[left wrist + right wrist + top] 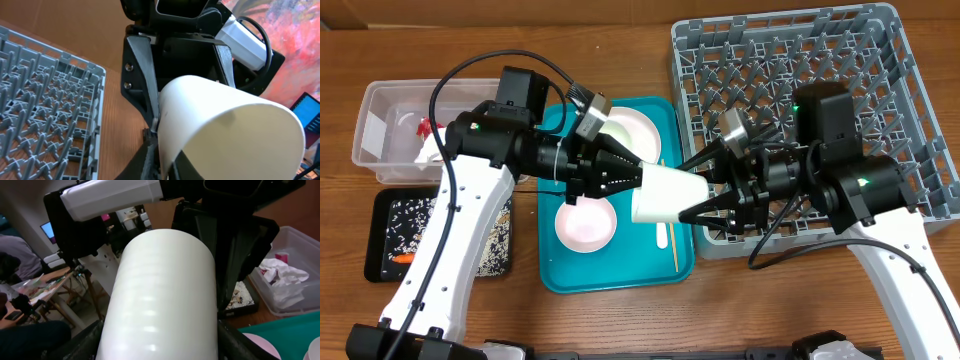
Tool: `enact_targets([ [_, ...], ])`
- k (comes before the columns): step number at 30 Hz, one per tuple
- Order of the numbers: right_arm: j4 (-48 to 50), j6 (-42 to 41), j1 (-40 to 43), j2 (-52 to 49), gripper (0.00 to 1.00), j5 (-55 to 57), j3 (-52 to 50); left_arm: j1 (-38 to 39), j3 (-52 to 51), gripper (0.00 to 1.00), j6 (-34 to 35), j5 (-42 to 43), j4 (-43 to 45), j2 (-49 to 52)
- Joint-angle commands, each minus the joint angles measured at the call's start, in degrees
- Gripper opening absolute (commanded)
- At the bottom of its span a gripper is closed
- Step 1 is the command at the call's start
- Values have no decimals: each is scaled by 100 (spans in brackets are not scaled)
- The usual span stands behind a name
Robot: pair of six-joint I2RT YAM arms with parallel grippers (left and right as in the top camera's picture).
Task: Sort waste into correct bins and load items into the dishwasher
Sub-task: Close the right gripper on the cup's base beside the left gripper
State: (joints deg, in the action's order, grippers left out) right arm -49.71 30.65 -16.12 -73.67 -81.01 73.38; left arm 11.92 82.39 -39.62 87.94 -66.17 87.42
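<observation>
Small white cup [665,195] hangs sideways above the right edge of the flat teal tray [570,272], its rim facing the left gripper [638,183], clamped on it. Right gripper [684,193] jaws straddle its base; whether they grip cannot be told.

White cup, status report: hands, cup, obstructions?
Left hand pinching white cup at rim. Right hand straddling its base end, grip unclear. Cup midair over teal tray, beside grey rack. No obstruction visible.

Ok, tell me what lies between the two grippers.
The white cup, held sideways: the left gripper pinches its rim, and the right gripper has its fingers either side of its narrow end. The overhead view shows it best.
</observation>
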Motion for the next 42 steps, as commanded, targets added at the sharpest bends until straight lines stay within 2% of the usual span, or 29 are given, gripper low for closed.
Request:
enact_targets([
  [1, 15, 61, -229, 28, 49, -603, 92, 55, 15, 14, -109, -151, 39, -4],
  [8, 37, 61, -229, 28, 49, -603, 92, 52, 15, 15, -109, -181, 22, -4],
  [11, 33, 57, -227, 28, 49, -603, 92, 28, 15, 19, -76, -254, 22, -4],
  [13, 17, 39, -214, 28, 49, -592, 92, -7, 15, 31, -26, -267, 22, -4],
  [18, -4, -96, -214, 28, 49, -221, 92, -107, 15, 41, -2, -284, 24, -4],
  [28, 79, -422, -214, 31, 49, 256, 92, -413, 15, 44, 0, -304, 17, -4],
  [37, 461, -1161, -214, 31, 49, 883, 92, -457, 15, 43, 0, -448, 17, -4],
  [42, 691, -1912, -214, 31, 49, 1773, 92, -457, 15, 43, 111, -673, 15, -4],
])
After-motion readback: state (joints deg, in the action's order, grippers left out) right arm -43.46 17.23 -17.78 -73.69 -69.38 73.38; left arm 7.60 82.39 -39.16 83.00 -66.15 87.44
